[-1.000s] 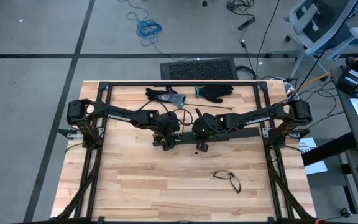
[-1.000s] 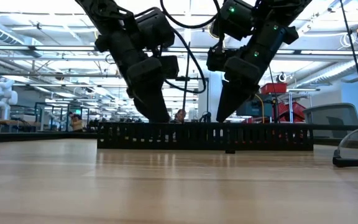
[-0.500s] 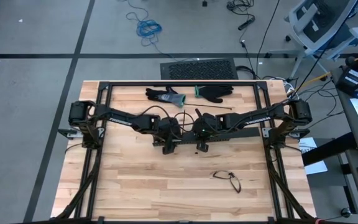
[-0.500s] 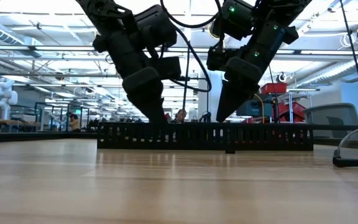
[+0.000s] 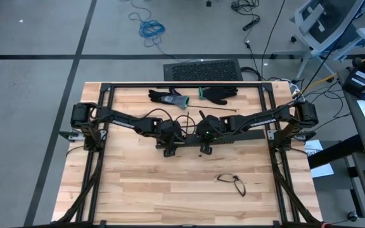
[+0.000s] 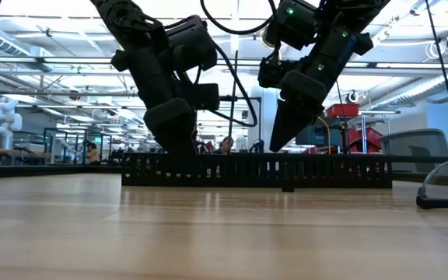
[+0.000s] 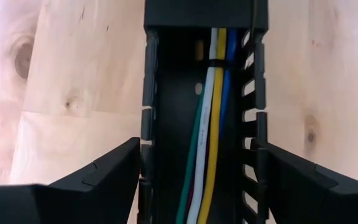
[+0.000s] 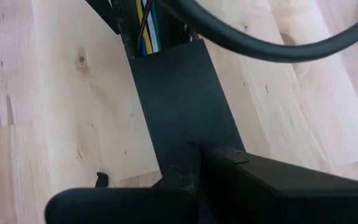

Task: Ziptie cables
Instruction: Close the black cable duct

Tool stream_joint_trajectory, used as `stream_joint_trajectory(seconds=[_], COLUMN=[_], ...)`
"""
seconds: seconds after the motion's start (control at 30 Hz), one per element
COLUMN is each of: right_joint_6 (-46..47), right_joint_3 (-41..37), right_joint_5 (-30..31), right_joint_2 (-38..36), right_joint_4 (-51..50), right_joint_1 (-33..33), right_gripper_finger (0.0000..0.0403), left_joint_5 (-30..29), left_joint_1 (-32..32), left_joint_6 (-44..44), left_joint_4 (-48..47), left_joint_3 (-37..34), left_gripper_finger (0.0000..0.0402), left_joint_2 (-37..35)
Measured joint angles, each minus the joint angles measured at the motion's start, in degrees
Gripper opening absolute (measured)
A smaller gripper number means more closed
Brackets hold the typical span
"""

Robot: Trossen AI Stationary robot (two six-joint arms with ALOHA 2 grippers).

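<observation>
A long black slotted duct lies across the middle of the table. Inside it the cables, white, yellow, blue and green, run along the channel, bound by a thin black ziptie. My left gripper is open and reaches down over the duct with one finger outside each slotted wall. My right gripper is shut, its tip down on the duct's flat black cover. Beyond that cover the cables show again. My left gripper's fingers stand on both sides of the duct's walls, coming from above; whether they touch the walls I cannot tell. My right gripper's shut fingers come slanting down from the right onto the cover's top. The duct stays flat on the table.
Two gloves lie near the far edge, and a thin black strip lies behind the duct. A loose dark loop of wire rests on the near right boards. Black frame rails border the table.
My left gripper has sunk lower over the duct and shifted a little toward the table's left along it. My right gripper and the duct have stayed where they were.
</observation>
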Motion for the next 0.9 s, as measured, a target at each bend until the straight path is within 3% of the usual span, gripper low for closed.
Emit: stream_joint_trajectory(seconds=[0.7,0.9], right_joint_6=[0.2,0.2], right_joint_3=[0.0,0.0], right_joint_5=[0.0,0.0], right_joint_2=[0.0,-0.6], right_joint_4=[0.2,0.4], right_joint_1=[0.0,0.0], right_gripper_finger=[0.0,0.0], left_joint_5=[0.1,0.0], left_joint_1=[0.0,0.0], left_joint_6=[-0.1,-0.1], left_joint_4=[3.4,3.5], left_joint_3=[-3.7,-3.7], left_gripper_finger=[0.0291,0.0272], left_joint_2=[0.3,0.3])
